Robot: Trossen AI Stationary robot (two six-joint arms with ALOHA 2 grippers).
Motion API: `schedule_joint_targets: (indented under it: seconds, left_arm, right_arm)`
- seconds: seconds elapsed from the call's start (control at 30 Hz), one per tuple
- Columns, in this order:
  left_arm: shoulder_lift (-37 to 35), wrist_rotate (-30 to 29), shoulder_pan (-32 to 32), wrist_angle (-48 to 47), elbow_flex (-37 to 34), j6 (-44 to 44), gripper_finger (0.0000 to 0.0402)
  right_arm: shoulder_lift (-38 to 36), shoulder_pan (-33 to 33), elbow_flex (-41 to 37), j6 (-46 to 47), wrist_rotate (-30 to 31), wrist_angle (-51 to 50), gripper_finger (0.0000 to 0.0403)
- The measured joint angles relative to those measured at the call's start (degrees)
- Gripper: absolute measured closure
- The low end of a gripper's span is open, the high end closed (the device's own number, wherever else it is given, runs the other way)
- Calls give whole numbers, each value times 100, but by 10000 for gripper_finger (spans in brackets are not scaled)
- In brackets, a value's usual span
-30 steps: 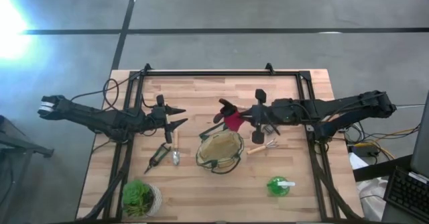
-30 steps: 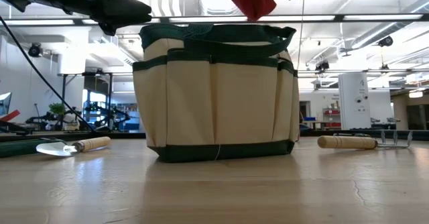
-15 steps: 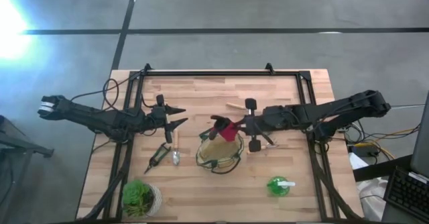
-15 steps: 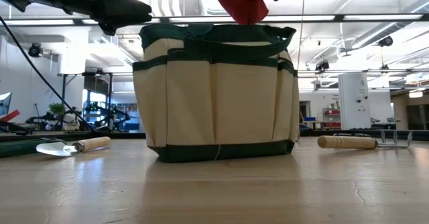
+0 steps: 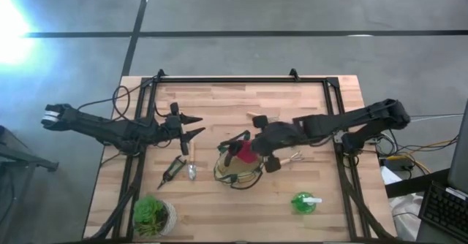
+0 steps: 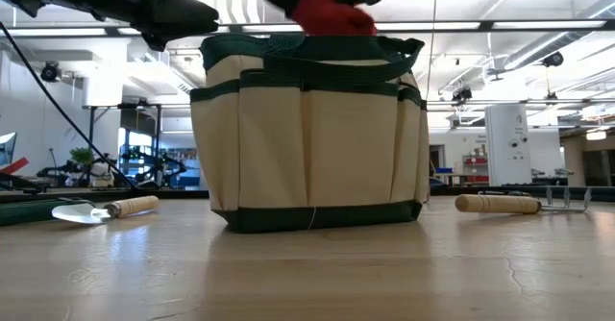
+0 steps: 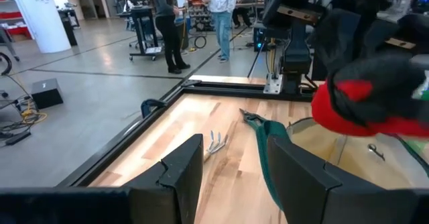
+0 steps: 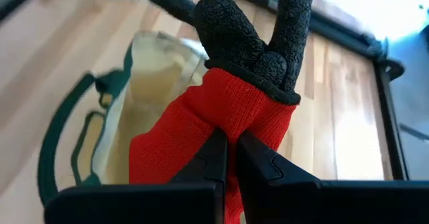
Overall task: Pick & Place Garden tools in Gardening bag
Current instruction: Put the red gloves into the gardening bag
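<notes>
The gardening bag [image 5: 239,169] stands open-mouthed at mid-table; in the low view it is the tan, green-trimmed bag [image 6: 312,134]. My right gripper [image 5: 254,153] hangs over its mouth, shut on a red glove with black fingers [image 8: 208,127], seen above the bag's rim as the glove [image 6: 327,12]. My left gripper [image 5: 193,128] waits open to the bag's left, holding nothing. A trowel [image 6: 101,209] and dark pruners [image 5: 173,170] lie left of the bag. A rake fork [image 6: 519,204] lies to its right, and a green spray bottle [image 5: 303,201] stands near right. My right gripper pinches the glove's red knit part [image 8: 221,120] between its two fingers. The fingers slant down from the table's right. The glove's black fingers [image 8: 258,39] stick out past the fingertips. The glove is lifted clear, just above the bag's open mouth.
A leafy plant in a pale pot [image 5: 152,215] stands at the near left corner. A wooden handle [image 5: 257,118] lies beyond the bag. A black frame [image 5: 241,80] runs along the table's far edge and sides. People stand in the room behind, in the left wrist view.
My right gripper has gone toward the table's left and near edge, tipping downward and rolling. It has carried the glove from beside the bag's far right rim to over the bag's mouth and somewhat lower. The glove's black fingers now point left.
</notes>
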Motion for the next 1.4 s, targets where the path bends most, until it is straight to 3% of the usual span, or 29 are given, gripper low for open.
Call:
schedule_joint_targets:
  seconds: [0.4,1.4]
  left_arm:
    - [20,0,0,-46,0,8,234]
    - [20,0,0,-40,0,-7,234]
  right_arm:
    - [1162,61,1325,-316,-282,-1491,394]
    - [1200,35,1050,311,-119,-2270,394]
